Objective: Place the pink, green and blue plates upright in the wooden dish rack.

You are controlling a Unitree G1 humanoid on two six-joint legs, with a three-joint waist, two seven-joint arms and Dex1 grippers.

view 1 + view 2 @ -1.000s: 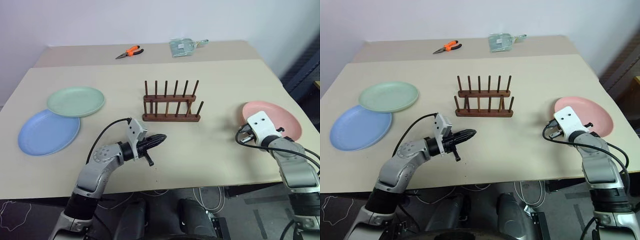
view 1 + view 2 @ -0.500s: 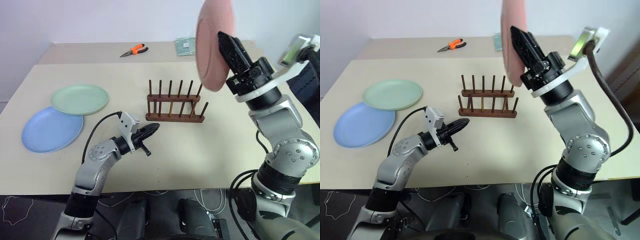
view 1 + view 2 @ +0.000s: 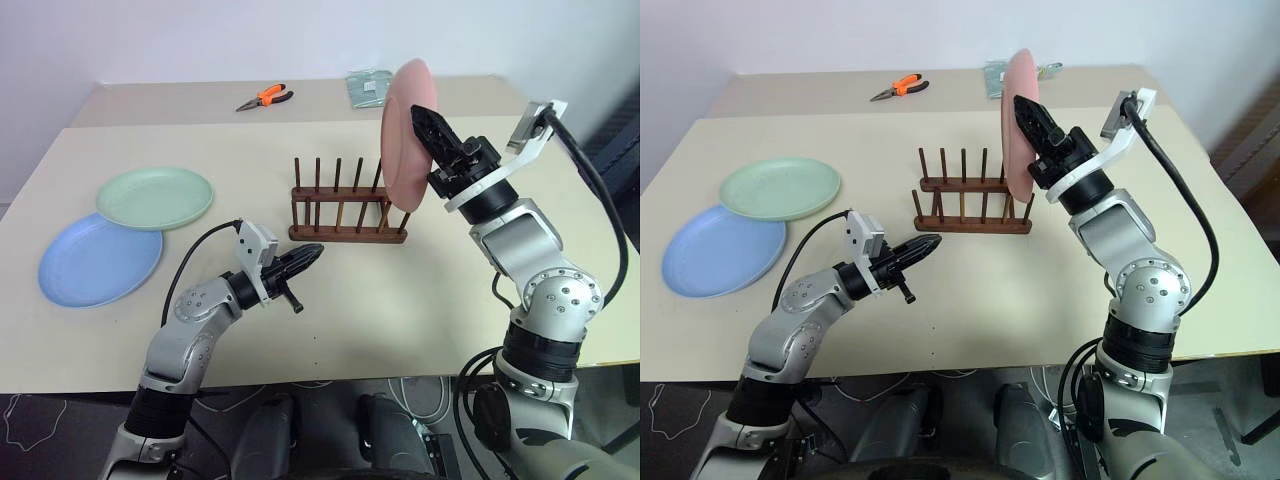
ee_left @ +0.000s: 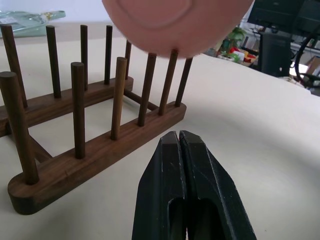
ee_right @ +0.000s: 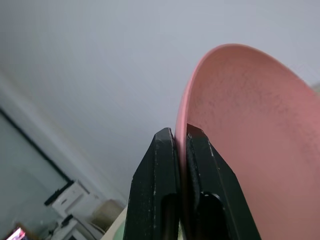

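Right pincer (image 3: 428, 118) is clamping the pink plate (image 3: 408, 130) by its rim, holding it on edge above the right end of the wooden dish rack (image 3: 345, 210). In the left wrist view the plate's lower edge is hanging just over the last pegs at that end, apparently not yet seated between them; whether it is brushing a peg tip cannot be told.

The relation that matters: the plate's face is standing roughly crosswise to the rack's long axis, which is running left to right across the desk (image 3: 420, 300). So the slot between the end pegs is lying straight below the plate, and the coming move looks like a plain lowering. The plate seems to be leaning a little, so it may need squaring up first.

Left pincer (image 3: 307, 256) is hovering low over the desk in front of the rack, fingers pressed together and carrying nothing, pointing toward the rack's right end.

Green plate (image 3: 155, 198) and blue plate (image 3: 99, 259) are lying flat on the desk's left side, green overlapping blue, well apart from the rack. The left arm is the nearer one for those.
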